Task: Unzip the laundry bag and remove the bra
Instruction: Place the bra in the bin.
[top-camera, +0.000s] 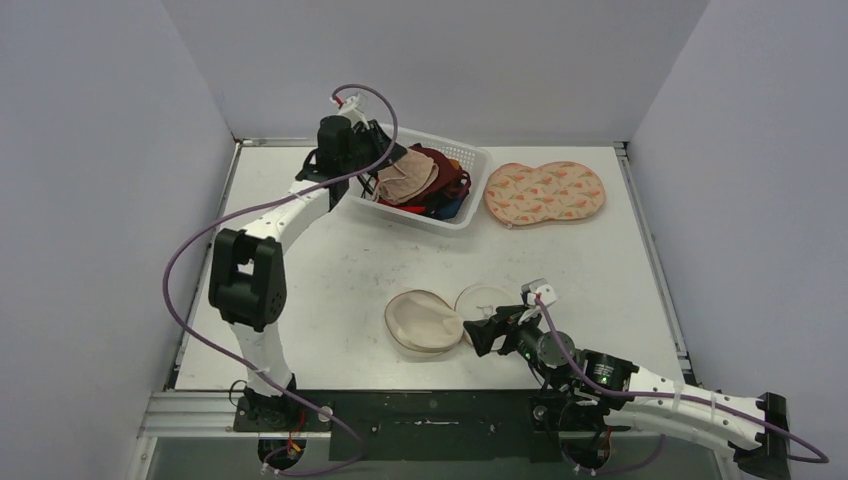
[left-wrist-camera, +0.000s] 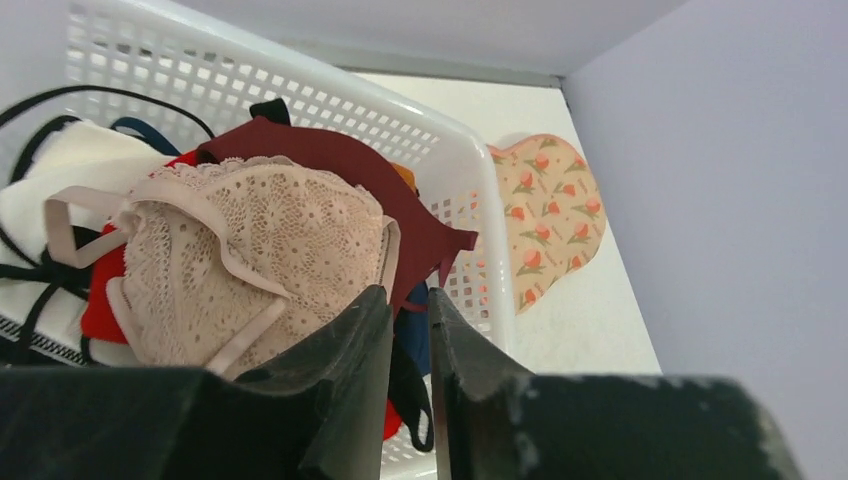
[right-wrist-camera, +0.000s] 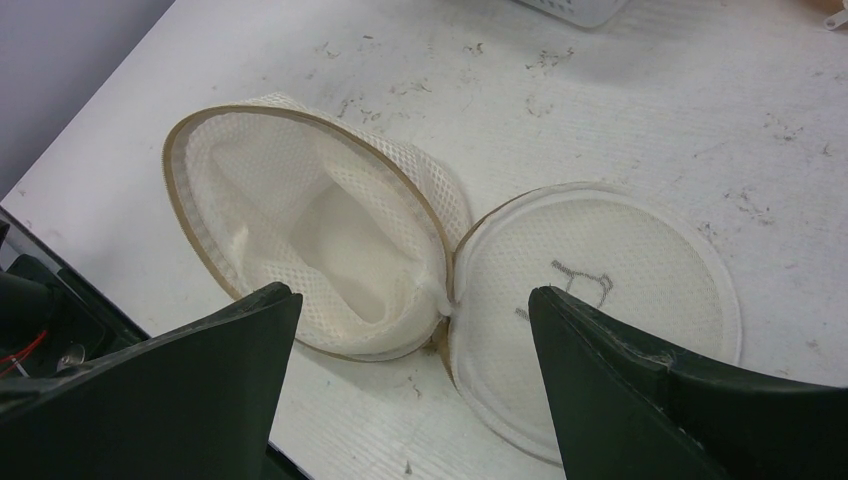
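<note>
The white mesh laundry bag (top-camera: 425, 322) lies unzipped near the table's front, its cup half (right-wrist-camera: 320, 230) hollow and its flat lid (right-wrist-camera: 600, 270) folded out to the right. A beige lace bra (left-wrist-camera: 250, 240) rests on top of the clothes in the white basket (top-camera: 470, 160). My left gripper (left-wrist-camera: 410, 295) hovers over the basket's left end, all but shut, with only a thin slit between the fingers and nothing in it. My right gripper (right-wrist-camera: 415, 295) stands wide open just short of the bag's hinge (top-camera: 475, 330), touching nothing.
The basket (left-wrist-camera: 300, 80) also holds maroon, red, blue and black garments. A peach floral double-lobed fabric piece (top-camera: 545, 192) lies flat to the basket's right (left-wrist-camera: 545, 210). Grey walls close in the table on three sides.
</note>
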